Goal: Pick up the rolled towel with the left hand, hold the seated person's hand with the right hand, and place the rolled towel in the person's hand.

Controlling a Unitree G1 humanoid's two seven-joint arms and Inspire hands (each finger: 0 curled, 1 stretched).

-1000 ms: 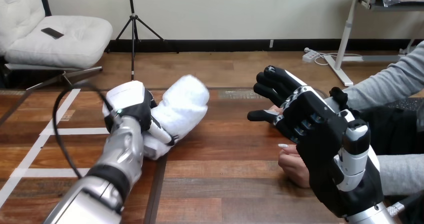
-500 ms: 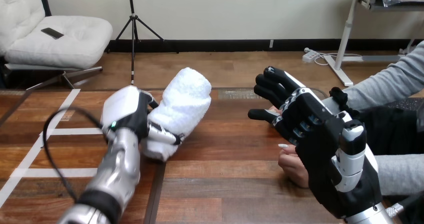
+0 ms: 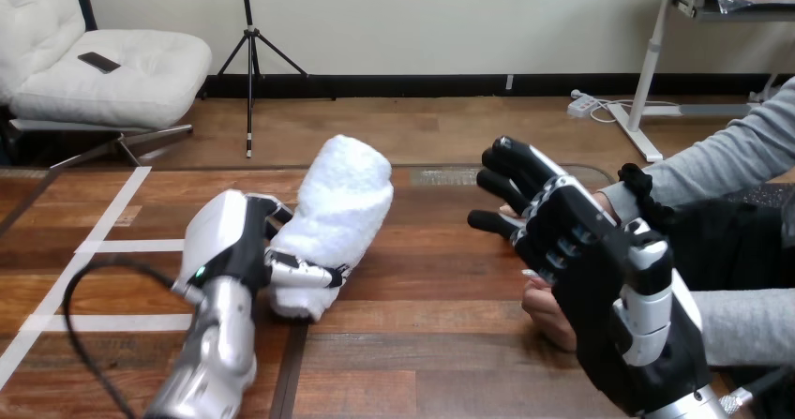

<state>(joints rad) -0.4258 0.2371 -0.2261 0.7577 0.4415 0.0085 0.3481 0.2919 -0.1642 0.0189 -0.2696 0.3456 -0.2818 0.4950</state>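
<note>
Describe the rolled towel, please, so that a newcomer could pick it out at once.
On the left half of the wooden table is the robot's left hand. Its fingers curl round the rolled towel, a thick roll leaning up and away. Nothing else on the table is white and fluffy.

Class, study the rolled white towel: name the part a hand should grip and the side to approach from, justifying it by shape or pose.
Grip the rolled towel around its lower half, coming from the view's left, with fingers wrapped across its round girth. It stands tilted with its upper end free. The left hand holds it this way, which probably suits handing it over.
</note>
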